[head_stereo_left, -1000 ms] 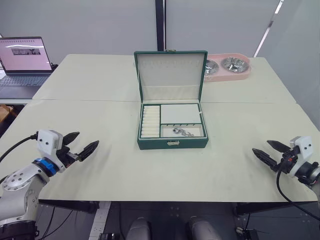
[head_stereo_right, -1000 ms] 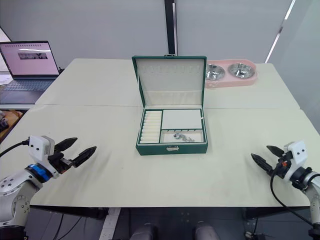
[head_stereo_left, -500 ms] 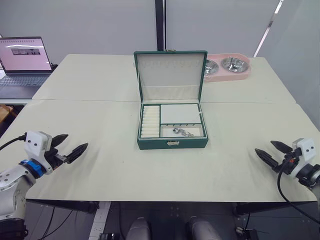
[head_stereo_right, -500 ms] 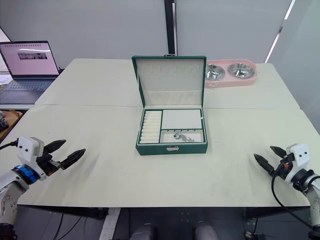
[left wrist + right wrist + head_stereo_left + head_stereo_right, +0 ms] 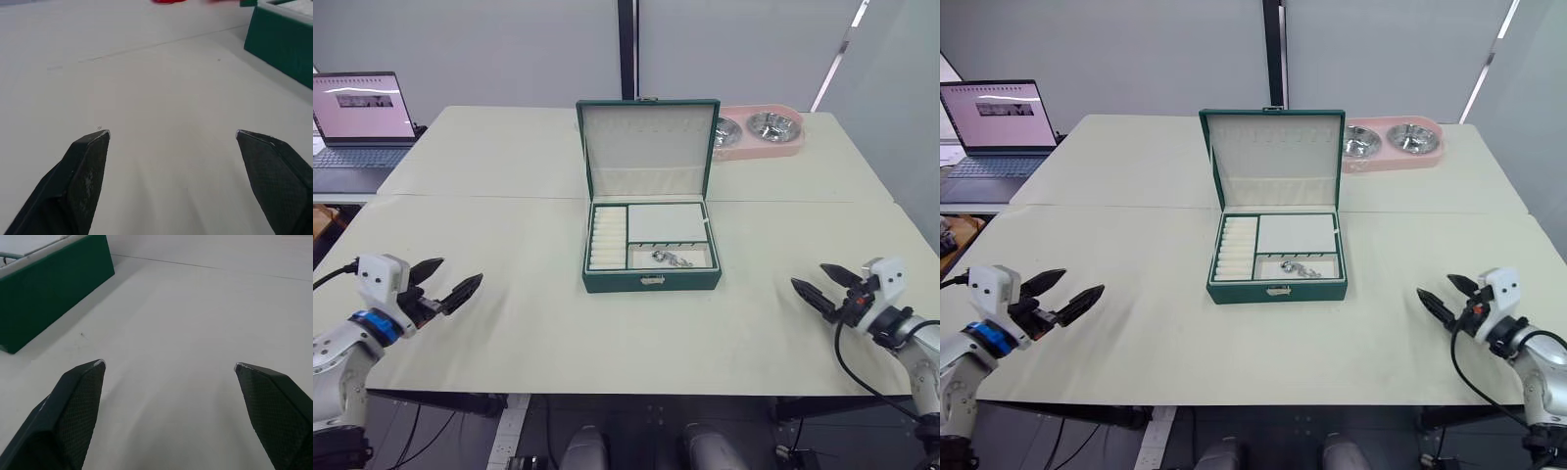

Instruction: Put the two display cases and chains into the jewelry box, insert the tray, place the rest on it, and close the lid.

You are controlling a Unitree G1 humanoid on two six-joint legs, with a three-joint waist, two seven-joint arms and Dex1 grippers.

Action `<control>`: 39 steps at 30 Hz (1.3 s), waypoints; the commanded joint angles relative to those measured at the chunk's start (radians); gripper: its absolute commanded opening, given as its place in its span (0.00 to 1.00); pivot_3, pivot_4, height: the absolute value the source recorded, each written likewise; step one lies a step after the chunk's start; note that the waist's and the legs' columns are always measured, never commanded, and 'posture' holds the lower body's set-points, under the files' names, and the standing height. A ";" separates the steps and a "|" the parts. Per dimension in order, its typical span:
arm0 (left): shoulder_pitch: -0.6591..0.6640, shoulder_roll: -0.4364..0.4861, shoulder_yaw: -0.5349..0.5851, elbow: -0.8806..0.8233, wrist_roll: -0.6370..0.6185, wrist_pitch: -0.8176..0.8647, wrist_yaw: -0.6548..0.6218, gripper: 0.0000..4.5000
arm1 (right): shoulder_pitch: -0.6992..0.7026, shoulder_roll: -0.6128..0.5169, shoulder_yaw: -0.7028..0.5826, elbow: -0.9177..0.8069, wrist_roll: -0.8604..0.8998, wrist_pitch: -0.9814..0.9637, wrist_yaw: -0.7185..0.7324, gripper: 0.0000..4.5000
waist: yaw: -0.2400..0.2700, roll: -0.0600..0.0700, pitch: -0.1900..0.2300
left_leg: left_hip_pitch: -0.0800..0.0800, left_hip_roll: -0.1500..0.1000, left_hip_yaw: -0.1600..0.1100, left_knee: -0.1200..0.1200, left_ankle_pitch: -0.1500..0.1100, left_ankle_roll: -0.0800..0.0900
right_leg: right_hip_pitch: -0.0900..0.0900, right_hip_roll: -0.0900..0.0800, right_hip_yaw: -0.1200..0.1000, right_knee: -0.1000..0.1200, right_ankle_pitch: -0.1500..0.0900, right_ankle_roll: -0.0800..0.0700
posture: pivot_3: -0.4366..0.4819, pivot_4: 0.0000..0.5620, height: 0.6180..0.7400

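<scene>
The dark green jewelry box (image 5: 651, 282) sits mid-table with its lid (image 5: 646, 147) standing upright. Inside rests the cream-lined tray (image 5: 666, 222), ring rolls on its left side. A small silver chain (image 5: 672, 258) lies in the tray's front compartment. The two display cases are hidden. My left gripper (image 5: 460, 271) hovers open over the bare table far left of the box. My right gripper (image 5: 808, 274) is open over the table to the box's right. Each wrist view has a green box corner (image 5: 279, 54) (image 5: 49, 303) beyond the open fingers.
A pink double pet bowl (image 5: 759, 132) stands behind the box at the right. An open laptop (image 5: 362, 108) sits on a side desk at the far left. The table's front edge (image 5: 626, 394) runs just below both grippers.
The left gripper drew back leftward away from the box, and is still moving. The right gripper shifted a little left, closer to the box. Both stayed open; the box is unchanged.
</scene>
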 commanded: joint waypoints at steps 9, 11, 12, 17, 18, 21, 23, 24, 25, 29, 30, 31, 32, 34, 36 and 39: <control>-0.203 -0.198 -0.227 -0.008 0.084 0.055 0.101 0.06 | -0.307 0.104 0.202 0.112 -0.097 -0.020 -0.025 0.23 | 0.000 0.000 0.000 | 0.000 0.000 -0.001 0.001 0.000 0.000 | 0.000 0.001 -0.001 0.001 0.000 0.000 | 0.48 0.27 1.00; -0.241 -0.227 -0.248 0.020 0.098 0.048 0.111 0.00 | -0.348 0.123 0.228 0.154 -0.114 -0.031 -0.016 0.11 | 0.000 0.000 0.000 | 0.000 0.000 -0.001 0.001 0.000 0.000 | -0.001 0.001 -0.001 0.001 0.000 0.000 | 0.48 0.27 1.00; -0.259 -0.240 -0.262 0.034 0.107 0.045 0.114 0.00 | -0.366 0.134 0.243 0.173 -0.122 -0.035 -0.012 0.06 | 0.000 0.000 0.000 | -0.001 0.000 -0.001 0.001 0.000 0.000 | -0.001 0.001 -0.001 0.000 0.000 0.000 | 0.48 0.27 1.00; -0.309 -0.284 -0.302 0.074 0.134 0.043 0.123 0.00 | -0.416 0.168 0.281 0.234 -0.153 -0.059 -0.006 0.01 | -0.001 0.000 0.000 | -0.002 0.000 0.000 0.000 0.000 -0.001 | -0.002 0.000 -0.001 0.000 0.000 0.000 | 0.48 0.27 1.00; -0.311 -0.289 -0.308 0.077 0.137 0.040 0.120 0.00 | -0.419 0.173 0.283 0.237 -0.152 -0.061 -0.003 0.01 | -0.001 0.000 0.000 | -0.002 0.000 0.000 0.000 0.000 -0.001 | -0.002 0.000 -0.001 0.000 0.000 0.000 | 0.48 0.27 1.00; -0.322 -0.306 -0.323 0.092 0.145 0.029 0.112 0.00 | -0.428 0.185 0.296 0.240 -0.153 -0.055 0.016 0.01 | -0.002 0.000 0.000 | -0.001 0.000 -0.001 0.000 0.000 -0.001 | -0.003 0.000 -0.001 0.002 0.000 0.000 | 0.48 0.27 1.00; -0.330 -0.317 -0.328 0.091 0.145 0.032 0.112 0.00 | -0.426 0.189 0.309 0.235 -0.157 -0.046 0.030 0.01 | -0.001 0.000 0.000 | -0.001 0.000 -0.001 0.001 0.000 -0.001 | -0.003 0.000 -0.002 0.002 0.000 0.000 | 0.48 0.27 1.00; -0.333 -0.320 -0.329 0.091 0.146 0.034 0.110 0.00 | -0.427 0.192 0.310 0.234 -0.157 -0.043 0.032 0.01 | -0.001 0.000 0.000 | -0.001 0.000 -0.001 0.001 0.000 -0.001 | -0.002 0.000 -0.002 0.002 0.000 0.000 | 0.48 0.27 1.00; -0.335 -0.323 -0.330 0.092 0.146 0.036 0.106 0.00 | -0.426 0.194 0.311 0.232 -0.157 -0.039 0.036 0.01 | -0.001 0.000 0.000 | -0.001 0.000 -0.001 0.001 0.000 -0.001 | -0.002 0.000 -0.002 0.002 0.000 0.000 | 0.48 0.27 1.00; -0.334 -0.328 -0.340 0.095 0.146 0.041 0.087 0.00 | -0.417 0.202 0.322 0.213 -0.150 -0.022 0.057 0.01 | -0.001 0.000 0.000 | -0.001 0.000 -0.001 0.001 0.000 -0.001 | -0.002 0.000 -0.002 0.002 0.000 0.000 | 0.48 0.27 1.00; -0.332 -0.330 -0.344 0.093 0.146 0.042 0.082 0.00 | -0.415 0.204 0.325 0.207 -0.149 -0.017 0.061 0.01 | -0.001 0.000 0.000 | -0.001 0.000 -0.001 0.001 0.000 -0.001 | -0.002 0.000 -0.002 0.002 0.000 0.000 | 0.48 0.27 1.00; -0.330 -0.331 -0.347 0.091 0.147 0.043 0.078 0.00 | -0.413 0.205 0.327 0.203 -0.149 -0.013 0.064 0.01 | -0.001 0.000 0.000 | -0.001 0.000 -0.001 0.001 0.000 -0.001 | -0.002 0.000 -0.002 0.002 0.000 0.000 | 0.48 0.27 1.00; -0.326 -0.333 -0.350 0.087 0.145 0.044 0.072 0.00 | -0.412 0.207 0.329 0.197 -0.148 -0.008 0.067 0.01 | -0.001 0.000 0.000 | -0.001 0.000 -0.001 0.001 0.000 -0.001 | -0.002 0.000 -0.002 0.002 0.000 0.000 | 0.48 0.27 1.00; -0.319 -0.334 -0.355 0.078 0.142 0.052 0.063 0.00 | -0.408 0.209 0.333 0.182 -0.144 0.006 0.076 0.01 | -0.001 0.000 0.000 | -0.001 0.000 -0.001 0.001 0.000 -0.001 | -0.002 0.000 -0.002 0.002 0.000 0.000 | 0.48 0.27 1.00; -0.314 -0.336 -0.360 0.071 0.139 0.059 0.055 0.00 | -0.402 0.211 0.336 0.165 -0.141 0.021 0.083 0.01 | -0.001 0.000 0.000 | -0.001 0.000 -0.001 0.001 0.000 -0.001 | -0.002 0.000 -0.002 0.002 0.000 0.000 | 0.48 0.27 1.00; -0.307 -0.338 -0.371 0.054 0.133 0.073 0.037 0.00 | -0.388 0.209 0.342 0.132 -0.134 0.050 0.102 0.01 | -0.001 0.000 0.000 | -0.001 0.000 -0.001 0.001 0.000 -0.001 | -0.002 0.000 -0.002 0.002 0.000 0.000 | 0.48 0.27 1.00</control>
